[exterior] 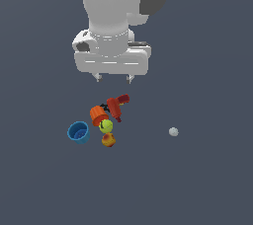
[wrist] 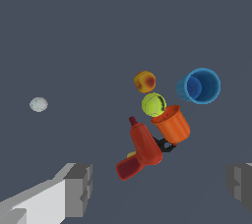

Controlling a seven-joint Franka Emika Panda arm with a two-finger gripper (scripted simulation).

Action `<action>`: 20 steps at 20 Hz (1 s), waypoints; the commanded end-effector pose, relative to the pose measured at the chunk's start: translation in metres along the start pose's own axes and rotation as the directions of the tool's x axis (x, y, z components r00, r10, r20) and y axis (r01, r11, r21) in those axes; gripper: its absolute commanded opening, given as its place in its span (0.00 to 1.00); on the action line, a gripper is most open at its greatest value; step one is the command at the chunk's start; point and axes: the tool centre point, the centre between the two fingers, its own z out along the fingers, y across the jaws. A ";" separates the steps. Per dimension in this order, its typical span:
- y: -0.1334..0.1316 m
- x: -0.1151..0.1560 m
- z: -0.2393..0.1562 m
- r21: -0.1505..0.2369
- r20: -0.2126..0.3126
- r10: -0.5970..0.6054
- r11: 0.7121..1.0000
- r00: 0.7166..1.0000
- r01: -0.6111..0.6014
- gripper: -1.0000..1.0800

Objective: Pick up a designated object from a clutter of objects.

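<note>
The designated fruit-like ball (exterior: pixel 108 140), orange-yellow with red patches, lies on the floor at the near edge of the clutter; it also shows in the wrist view (wrist: pixel 144 81). It touches or nearly touches the yellow-green ball (exterior: pixel 105 126) (wrist: pixel 153 104). Beside these are the orange cylinder (exterior: pixel 98 115) (wrist: pixel 172 124), the red drill-like tool (exterior: pixel 117 105) (wrist: pixel 140 150) and the blue cup (exterior: pixel 78 132) (wrist: pixel 199 86). My gripper (exterior: pixel 114 77) hangs open and empty above the clutter, over the drill. Its fingers (wrist: pixel 78 188) show wide apart in the wrist view.
A lone small grey-white ball (exterior: pixel 173 131) (wrist: pixel 38 104) lies apart from the clutter, toward the exterior view's right. The floor is plain dark grey all around.
</note>
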 end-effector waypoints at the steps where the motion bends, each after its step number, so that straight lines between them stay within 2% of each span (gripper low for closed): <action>1: 0.000 0.000 0.000 0.000 0.000 0.000 1.000 1.000 0.000 0.96; 11: 0.017 0.003 -0.010 -0.001 -0.011 -0.007 1.000 1.000 0.007 0.96; 20: 0.017 0.007 -0.003 -0.002 -0.010 -0.026 1.000 1.000 0.026 0.96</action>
